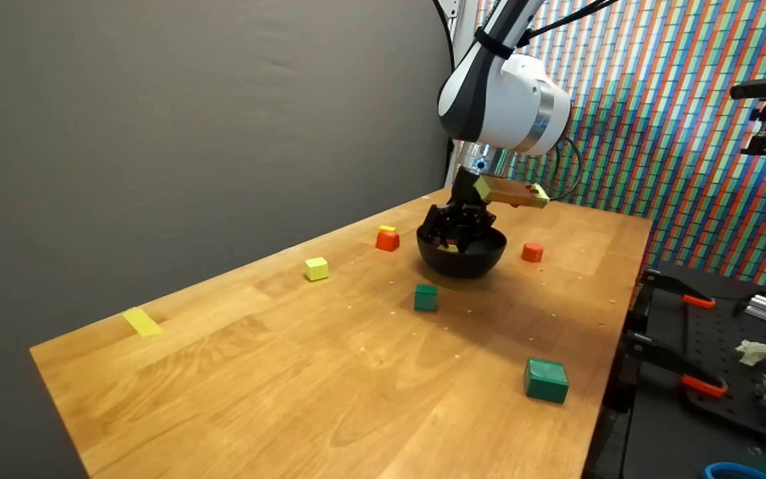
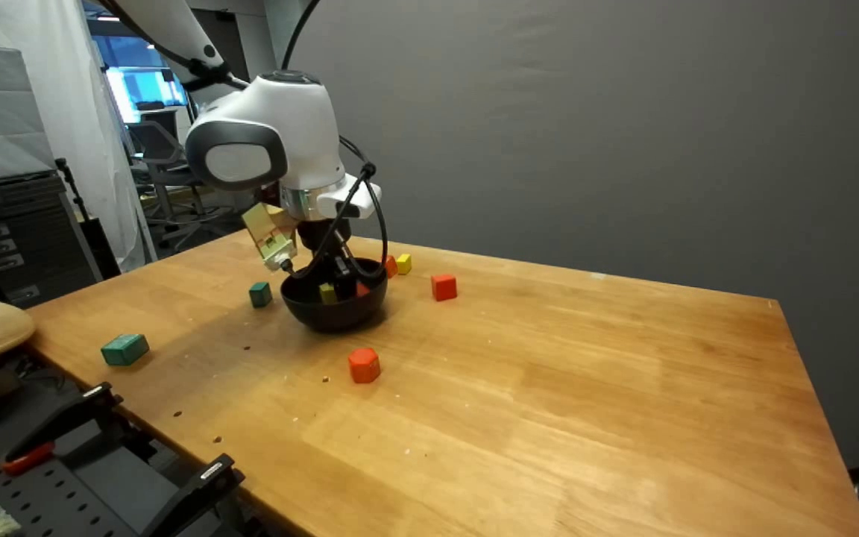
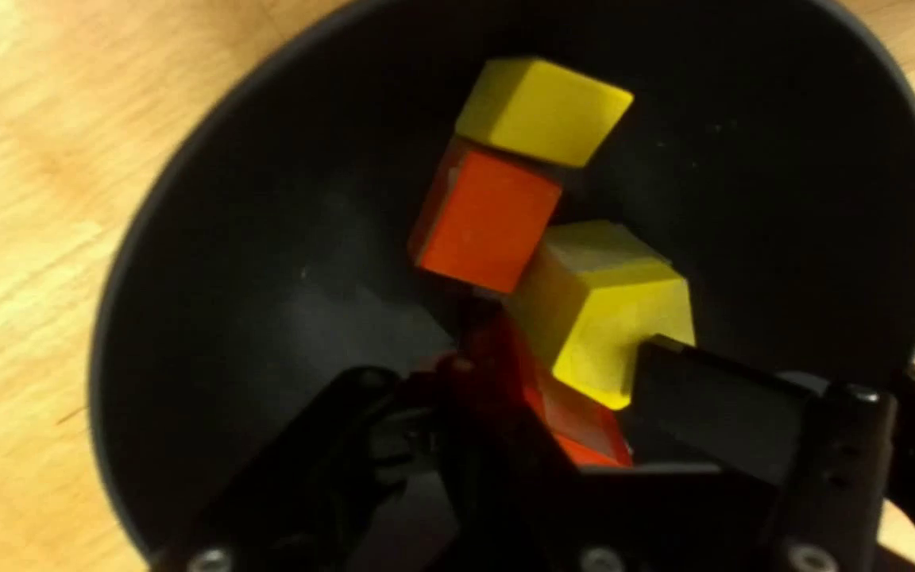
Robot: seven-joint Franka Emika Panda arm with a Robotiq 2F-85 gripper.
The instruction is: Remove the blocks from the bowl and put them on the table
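The black bowl (image 1: 463, 263) (image 2: 332, 319) stands on the wooden table (image 1: 330, 359). In the wrist view it holds a yellow block (image 3: 549, 111), an orange block (image 3: 497, 222) touching it, a tilted yellow block (image 3: 624, 314) and a red block (image 3: 580, 424) partly hidden by my fingers. My gripper (image 3: 569, 357) points down inside the bowl. Its fingers stand apart, with the red block and part of the tilted yellow block between them. The right fingertip overlaps the tilted yellow block. The left fingertip is dark and blurred, so I cannot tell whether they grip anything.
Blocks lie around the bowl: green ones (image 1: 425, 298) (image 1: 546, 380), a yellow one (image 1: 316, 269), red ones (image 1: 387, 240) (image 1: 532, 253). A pale yellow strip (image 1: 143, 322) is on the table's far corner. Black clamps (image 2: 194, 496) sit beside the table edge.
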